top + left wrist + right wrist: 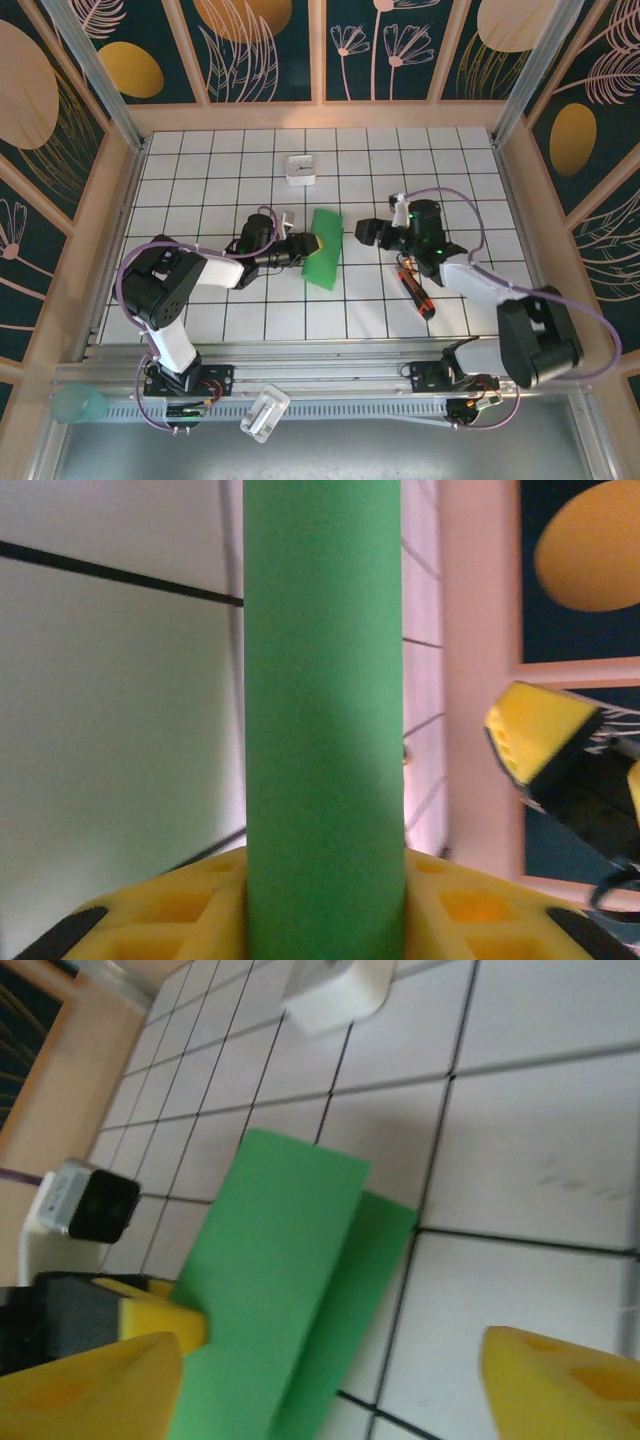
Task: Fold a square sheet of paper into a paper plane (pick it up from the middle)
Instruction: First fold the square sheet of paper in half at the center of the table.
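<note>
One fold seems done: left gripper (pixel 305 246) is pinching the paper (pixel 326 264); right gripper (pixel 359 232), gaping empty beside the paper, is not yet pressing the next crease.

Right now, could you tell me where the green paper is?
In the top view, the folded paper is near the middle of the table, pinched at its left edge by the left gripper, with the right gripper beside it and the white box behind.

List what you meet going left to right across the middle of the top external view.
The left pincer → folded green paper → right pincer → red-and-black screwdriver.
</note>
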`<control>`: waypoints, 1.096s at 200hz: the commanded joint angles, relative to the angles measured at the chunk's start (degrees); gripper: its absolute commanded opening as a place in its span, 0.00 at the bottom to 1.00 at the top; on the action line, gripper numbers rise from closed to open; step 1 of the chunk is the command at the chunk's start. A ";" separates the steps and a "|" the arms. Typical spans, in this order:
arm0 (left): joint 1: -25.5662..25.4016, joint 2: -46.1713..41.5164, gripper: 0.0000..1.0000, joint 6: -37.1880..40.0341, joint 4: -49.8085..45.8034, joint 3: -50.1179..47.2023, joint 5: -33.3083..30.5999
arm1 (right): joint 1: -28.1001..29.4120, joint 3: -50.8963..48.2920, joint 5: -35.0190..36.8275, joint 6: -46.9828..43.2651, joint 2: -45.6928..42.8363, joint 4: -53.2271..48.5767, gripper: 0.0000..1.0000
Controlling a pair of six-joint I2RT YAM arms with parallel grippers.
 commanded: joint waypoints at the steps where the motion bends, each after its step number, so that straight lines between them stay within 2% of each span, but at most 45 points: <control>1: -0.06 0.24 0.38 8.93 -8.74 -0.08 -4.99 | 3.10 2.40 -5.90 9.18 6.27 9.76 0.66; 18: -0.26 0.50 0.38 12.25 -12.54 0.23 -7.40 | 5.00 2.96 -5.62 12.67 10.75 12.98 0.55; 62: -1.05 0.85 0.39 18.25 -21.35 2.41 -12.15 | 8.39 6.31 -4.08 15.03 19.27 14.44 0.38; 128: -1.48 1.56 0.41 20.46 -23.53 2.68 -14.08 | 9.89 10.53 -2.27 15.91 28.11 13.52 0.25; 171: -1.45 0.82 0.46 21.12 -25.34 3.52 -15.13 | 9.98 9.14 -0.88 17.40 31.46 14.58 0.19; 189: -1.49 -0.36 0.49 21.45 -26.95 4.33 -16.06 | 10.09 8.02 0.57 18.05 31.53 14.53 0.16; 219: -1.47 -2.70 0.61 22.51 -31.87 6.54 -19.38 | 10.36 6.22 2.75 18.77 31.25 14.22 0.16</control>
